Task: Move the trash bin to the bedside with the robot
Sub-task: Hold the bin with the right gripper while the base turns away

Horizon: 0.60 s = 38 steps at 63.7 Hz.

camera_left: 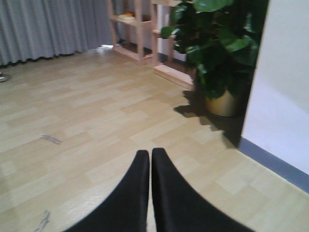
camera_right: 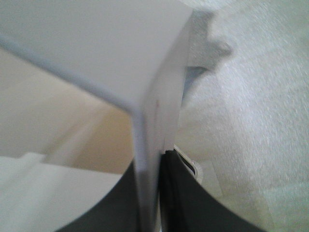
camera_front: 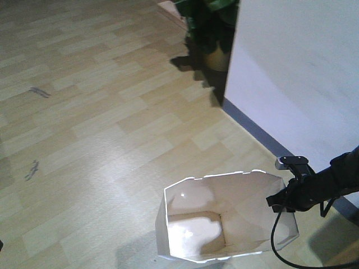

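- Front view: the tall white plastic trash bin [camera_front: 235, 196] with a faceted rim is held upright above the light wood-plank floor [camera_front: 101, 123]. Its long axis is vertical and its mouth faces up. It is just beside the white wall [camera_front: 291, 67] with grey skirting. The slim black right gripper [camera_front: 283, 197] meets its right rim. A dark green potted plant [camera_front: 213, 28] stands well apart.
- Left wrist view: the left gripper [camera_left: 150, 159] has its black fingers pressed together, holding nothing, above the floor.
- Right wrist view: the right gripper [camera_right: 150, 162] pinches the bin's thin wall between its dark fingers.
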Available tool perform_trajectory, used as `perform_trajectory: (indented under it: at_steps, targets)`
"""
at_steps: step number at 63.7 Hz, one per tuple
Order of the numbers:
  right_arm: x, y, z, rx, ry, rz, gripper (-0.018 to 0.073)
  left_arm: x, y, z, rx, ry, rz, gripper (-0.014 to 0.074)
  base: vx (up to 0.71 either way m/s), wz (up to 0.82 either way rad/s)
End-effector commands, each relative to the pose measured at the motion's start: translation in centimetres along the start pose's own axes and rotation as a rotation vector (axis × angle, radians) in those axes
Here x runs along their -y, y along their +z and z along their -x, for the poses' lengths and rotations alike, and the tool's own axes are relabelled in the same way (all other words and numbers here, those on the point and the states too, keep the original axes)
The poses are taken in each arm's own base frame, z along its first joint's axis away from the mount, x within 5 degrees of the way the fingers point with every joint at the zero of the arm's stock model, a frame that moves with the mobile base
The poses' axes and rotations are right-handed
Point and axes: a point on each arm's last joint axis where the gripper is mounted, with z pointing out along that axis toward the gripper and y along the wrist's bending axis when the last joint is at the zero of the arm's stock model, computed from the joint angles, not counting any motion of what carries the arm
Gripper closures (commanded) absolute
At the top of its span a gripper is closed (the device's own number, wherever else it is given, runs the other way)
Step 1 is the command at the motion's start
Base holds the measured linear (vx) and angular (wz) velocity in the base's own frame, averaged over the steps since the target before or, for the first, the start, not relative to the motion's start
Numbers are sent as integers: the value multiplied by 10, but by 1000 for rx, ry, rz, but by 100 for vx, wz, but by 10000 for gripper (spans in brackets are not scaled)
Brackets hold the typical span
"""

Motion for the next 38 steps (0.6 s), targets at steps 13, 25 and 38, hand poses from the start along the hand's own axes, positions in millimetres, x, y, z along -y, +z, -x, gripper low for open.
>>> perform_trajectory:
  at_steps: [13, 25, 38]
  targets:
    - [-19, -19, 16, 90, -7, 166, 564, 0, 1, 1, 65, -7, -5, 602, 15, 57]
    - [-19, -19, 16, 90, -7, 166, 564, 0, 1, 1, 65, -7, -5, 602, 16, 63]
    - [-19, -19, 16, 90, -7, 166, 564, 0, 1, 1, 65, -7, -5, 602, 17, 60]
